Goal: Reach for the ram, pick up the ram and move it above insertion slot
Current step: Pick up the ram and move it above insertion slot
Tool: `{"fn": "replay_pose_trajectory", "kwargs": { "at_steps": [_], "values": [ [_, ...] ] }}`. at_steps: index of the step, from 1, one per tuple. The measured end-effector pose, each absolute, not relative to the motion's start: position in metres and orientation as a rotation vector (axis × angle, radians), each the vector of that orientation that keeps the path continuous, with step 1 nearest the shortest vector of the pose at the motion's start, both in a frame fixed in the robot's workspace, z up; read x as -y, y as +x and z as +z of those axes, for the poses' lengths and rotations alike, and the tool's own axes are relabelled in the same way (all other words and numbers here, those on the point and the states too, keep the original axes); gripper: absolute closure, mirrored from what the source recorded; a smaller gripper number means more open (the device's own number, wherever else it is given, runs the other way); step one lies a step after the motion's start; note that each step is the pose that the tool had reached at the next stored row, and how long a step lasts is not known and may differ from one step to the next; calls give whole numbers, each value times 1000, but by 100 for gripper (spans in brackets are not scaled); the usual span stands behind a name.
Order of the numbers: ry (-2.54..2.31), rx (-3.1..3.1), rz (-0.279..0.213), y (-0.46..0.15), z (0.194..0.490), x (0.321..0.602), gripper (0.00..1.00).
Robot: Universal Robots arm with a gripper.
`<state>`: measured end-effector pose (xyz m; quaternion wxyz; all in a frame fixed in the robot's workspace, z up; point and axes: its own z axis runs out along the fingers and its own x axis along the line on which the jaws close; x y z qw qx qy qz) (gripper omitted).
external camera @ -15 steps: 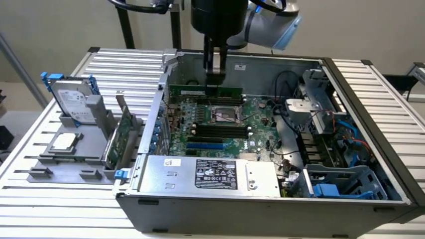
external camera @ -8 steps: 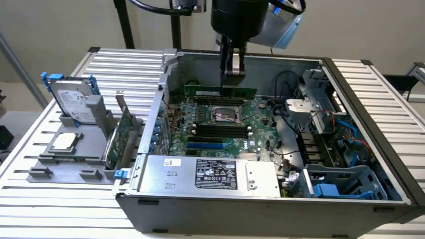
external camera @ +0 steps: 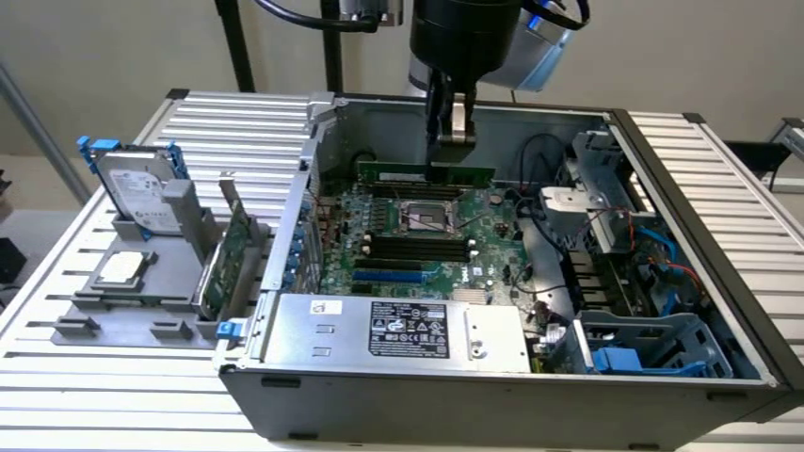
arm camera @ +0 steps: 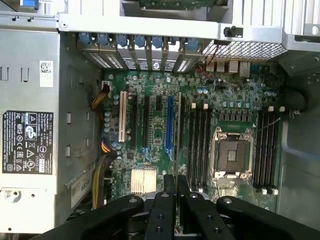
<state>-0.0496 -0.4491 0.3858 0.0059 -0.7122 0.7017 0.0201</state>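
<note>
The ram (external camera: 409,174) is a long, thin green stick hanging level inside the open computer case, above the motherboard (external camera: 484,268) near its far edge. My gripper (external camera: 450,139) comes down from above and is shut on the stick's upper edge, right of its middle. In the wrist view the ram (arm camera: 177,135) shows edge-on as a thin dark line running out from between the black fingers (arm camera: 169,187). It hovers beside the row of black memory slots (arm camera: 199,145) next to the CPU socket (arm camera: 232,152), close to the blue slot (arm camera: 170,125).
The case's metal walls (external camera: 314,160) ring the work area. A power supply (external camera: 402,330) sits at the near side, with a drive cage (external camera: 603,188) and cables on the exterior view's right. Outside, a grey holder (external camera: 120,306) carries a hard drive (external camera: 132,193) and a larger green card (external camera: 233,259).
</note>
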Motion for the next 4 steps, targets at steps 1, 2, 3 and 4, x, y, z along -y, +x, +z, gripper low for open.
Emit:
{"fn": "replay_pose_trajectory", "kwargs": {
  "at_steps": [1, 2, 3, 4],
  "values": [
    [-2229, -2196, 63, -50, 386, 449, 86],
    [-2229, -2196, 63, -50, 386, 449, 86],
    [-2229, -2196, 63, -50, 386, 449, 86],
    [-2229, -2196, 63, -50, 386, 449, 86]
  ]
}}
